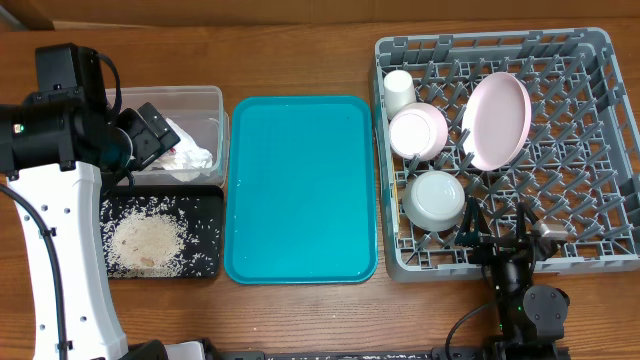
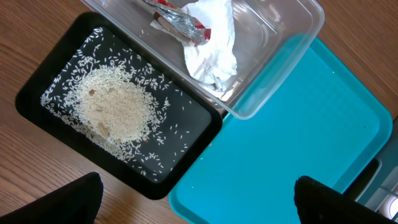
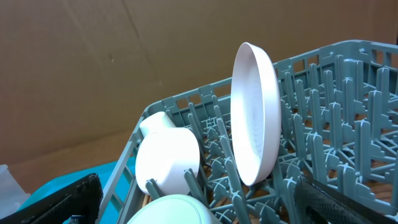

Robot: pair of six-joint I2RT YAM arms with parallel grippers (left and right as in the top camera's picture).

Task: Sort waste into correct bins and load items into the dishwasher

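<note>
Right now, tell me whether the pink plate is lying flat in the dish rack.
No, the pale pink plate stands on its edge, propped between upright pegs of the grey dish rack.

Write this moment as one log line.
rice: in black tray; napkin, wrapper: in clear tub; plate, bowls, cup: in rack; left gripper: open; right gripper: open

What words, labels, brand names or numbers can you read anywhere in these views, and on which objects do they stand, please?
No text can be read in any view.
The red wrapper in the clear tub: any print is crumpled and too small to read.
The teal tray, grey dish rack and pink plate: no lettering visible.
</note>
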